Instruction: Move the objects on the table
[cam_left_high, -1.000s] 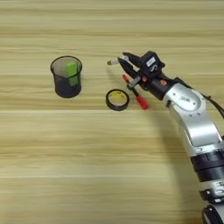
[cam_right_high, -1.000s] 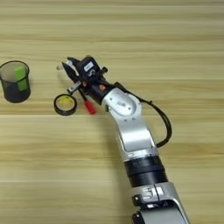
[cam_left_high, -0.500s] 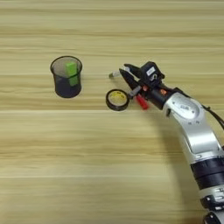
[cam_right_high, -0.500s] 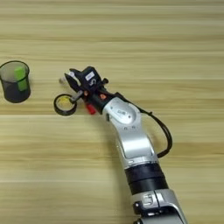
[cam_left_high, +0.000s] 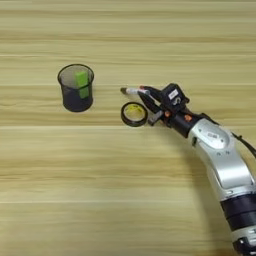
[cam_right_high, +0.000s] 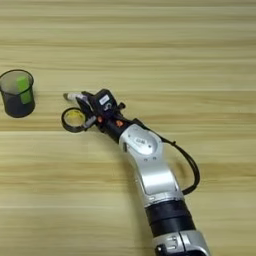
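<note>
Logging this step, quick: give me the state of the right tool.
Right tool: over the tape ring; closed, holding the marker.

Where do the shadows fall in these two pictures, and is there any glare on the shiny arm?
Left eye view: the arm throws a soft shadow on the table to its left, and the cup a faint one at its base. Right eye view: pale highlights show on the arm's silver shell, and the tape ring beside the hand casts almost no shadow.
</note>
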